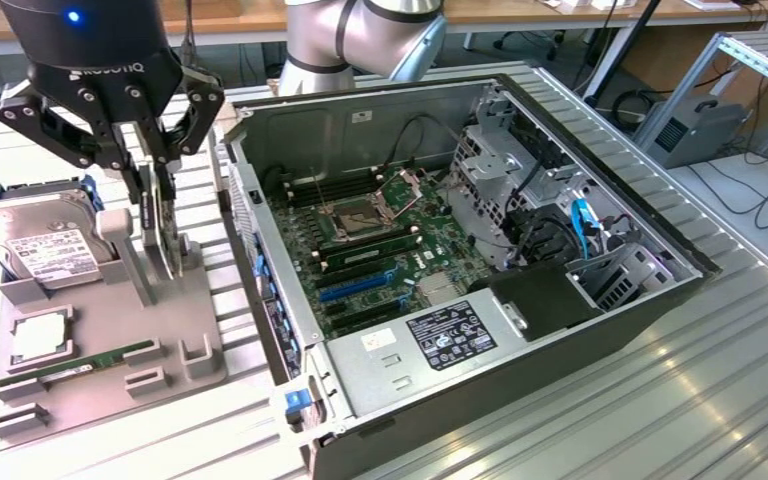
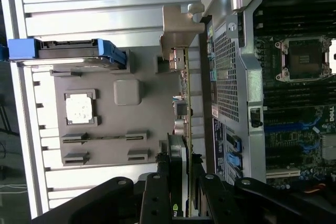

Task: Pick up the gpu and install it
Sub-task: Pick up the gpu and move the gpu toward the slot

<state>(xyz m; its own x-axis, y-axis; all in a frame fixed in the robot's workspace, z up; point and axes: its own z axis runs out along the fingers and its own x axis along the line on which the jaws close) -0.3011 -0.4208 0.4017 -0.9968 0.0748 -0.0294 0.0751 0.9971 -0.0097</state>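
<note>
Where the grey holder tray (image 1: 104,312) rests on the ribbed metal table (image 1: 598,400), at the exterior view's left of the open computer case (image 1: 311,130), we record the following. Item one, the gpu (image 1: 164,235): it is held upright in the air above the tray, with its round black fan cooler on one face and its metal bracket at the end farther from the fingers. Item two, the gripper (image 1: 157,165): it hangs directly above the card with one finger down each side of the upper edge. The jaws stand about half closed and, as far as we can make out, press on both faces in a grip. Item three, a hard drive (image 1: 44,240) with a white label leans at the tray's far end. Item four, a square processor chip (image 1: 40,338) lies flat in its recess. Item five, a thin RAM stick (image 1: 91,360) lies just beside the chip. Item six, the motherboard (image 1: 384,255) lies inside the case with its blue slots exposed.
</note>
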